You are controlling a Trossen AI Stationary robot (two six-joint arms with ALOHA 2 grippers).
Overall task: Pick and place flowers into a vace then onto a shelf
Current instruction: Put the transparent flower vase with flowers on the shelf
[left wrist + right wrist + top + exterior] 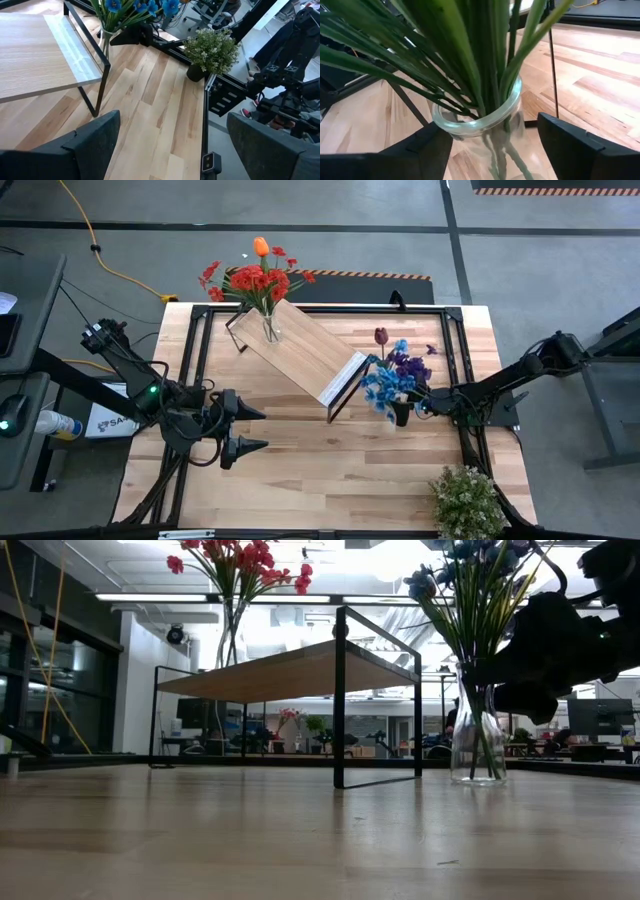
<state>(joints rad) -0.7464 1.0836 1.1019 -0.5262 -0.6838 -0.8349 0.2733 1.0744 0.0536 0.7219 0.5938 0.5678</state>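
A clear glass vase [478, 745] stands with its base on the table beside the shelf's right end. It holds blue and purple flowers [392, 380] and a dark red tulip [381, 336]. My right gripper [492, 145] is open, with one finger on each side of the vase's neck. A second vase [271, 330] with red flowers and an orange tulip [261, 247] stands on the far left corner of the shelf [305, 350]. My left gripper [255, 430] waits open at the table's left, touching nothing. My right gripper comes nearly level from the table's right, its fingers flanking the vase's neck just under the rim [480, 122]. One finger [580, 145] stands clearly apart from the glass. Whether the other finger [420, 152] touches the glass, I cannot tell. The vase stands upright on the table.
The shelf's thin black legs [340, 700] stand close to the left of the vase. A bushy pale green plant [466, 500] in a dark pot sits at the near right corner. Black frame rails [195, 360] run along the table's edges. Bare wood lies in the near middle.
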